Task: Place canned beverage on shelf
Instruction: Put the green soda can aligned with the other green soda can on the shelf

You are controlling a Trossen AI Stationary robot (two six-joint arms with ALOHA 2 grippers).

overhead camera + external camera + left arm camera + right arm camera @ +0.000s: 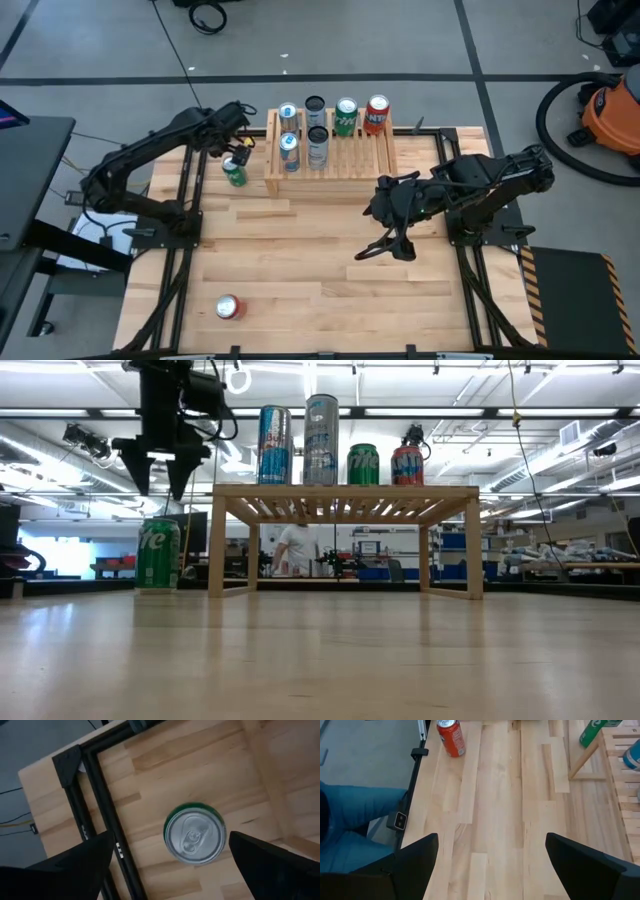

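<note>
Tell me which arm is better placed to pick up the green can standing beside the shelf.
The left. Its tool hangs open directly above the green can by the shelf, fingers either side in the wrist view. The right tool sits mid-table, in front of the shelf's other end.

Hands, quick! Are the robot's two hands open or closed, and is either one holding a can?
Left hand: open, holding nothing, above the green can standing on the table beside the shelf.
Right hand: open, empty, over bare table.
</note>
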